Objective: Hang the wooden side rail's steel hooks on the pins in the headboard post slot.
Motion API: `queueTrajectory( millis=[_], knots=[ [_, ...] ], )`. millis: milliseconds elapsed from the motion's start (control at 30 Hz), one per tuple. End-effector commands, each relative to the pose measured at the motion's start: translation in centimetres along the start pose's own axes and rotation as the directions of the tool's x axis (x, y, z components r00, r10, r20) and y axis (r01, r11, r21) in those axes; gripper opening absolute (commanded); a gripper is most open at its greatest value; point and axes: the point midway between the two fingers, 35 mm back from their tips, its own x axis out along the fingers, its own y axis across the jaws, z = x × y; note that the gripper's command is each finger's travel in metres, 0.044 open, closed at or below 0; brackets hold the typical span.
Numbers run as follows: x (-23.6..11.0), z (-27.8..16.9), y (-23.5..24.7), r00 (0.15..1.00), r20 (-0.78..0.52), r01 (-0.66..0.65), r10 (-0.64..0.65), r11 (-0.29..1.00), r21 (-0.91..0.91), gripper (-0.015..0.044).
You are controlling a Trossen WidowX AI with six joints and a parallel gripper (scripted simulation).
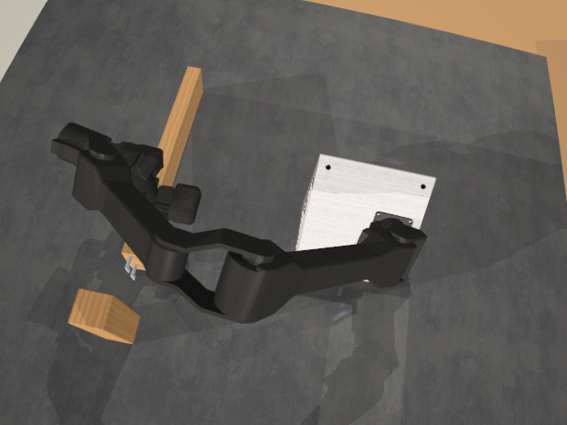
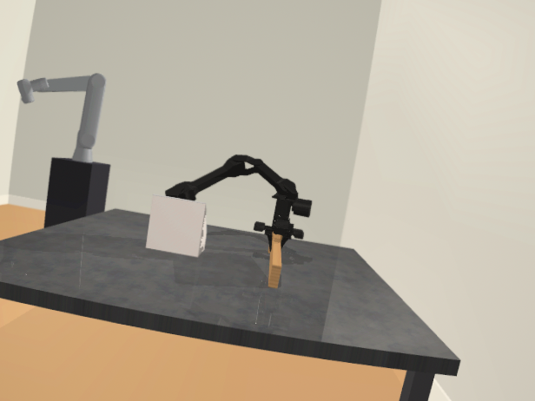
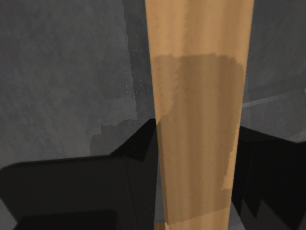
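The wooden side rail [image 1: 181, 120] [image 2: 275, 260] [image 3: 200, 95] stands on its narrow edge, its far end at the table top. Two steel hooks [image 1: 131, 268] stick out of its other end, towards the post, with a gap between. My gripper [image 1: 162, 189] [image 2: 277, 244] [image 3: 177, 123] points down and is shut on the rail around its middle, one finger on each side. The headboard post [image 1: 103, 317] is a wooden block at the lower left of the top view. Its slot and pins are not visible. The arm hides part of the rail, and how high the hook end sits is unclear.
A pale box [image 1: 364, 207] [image 2: 175, 226] stands under my arm's base. My arm's links [image 1: 258, 281] [image 2: 239, 165] arch between base and rail. A grey arm on a black pedestal [image 2: 74, 191] stands behind the table [image 2: 217, 299].
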Motion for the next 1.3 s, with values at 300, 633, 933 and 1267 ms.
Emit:
queueTrajectory(
  millis=[300,633,933,1267],
  knots=[
    [-0.72,0.07,0.28,1.0,0.007,-0.013,0.013,1.0,-0.005,0.0],
    [-0.61,-0.04,0.39,1.0,0.007,-0.013,0.013,1.0,-0.005,0.0],
    [-0.51,-0.14,0.49,1.0,0.006,-0.013,0.014,1.0,-0.005,0.0],
    [-0.41,-0.25,0.6,1.0,0.006,-0.014,0.014,1.0,-0.005,0.0]
  ],
)
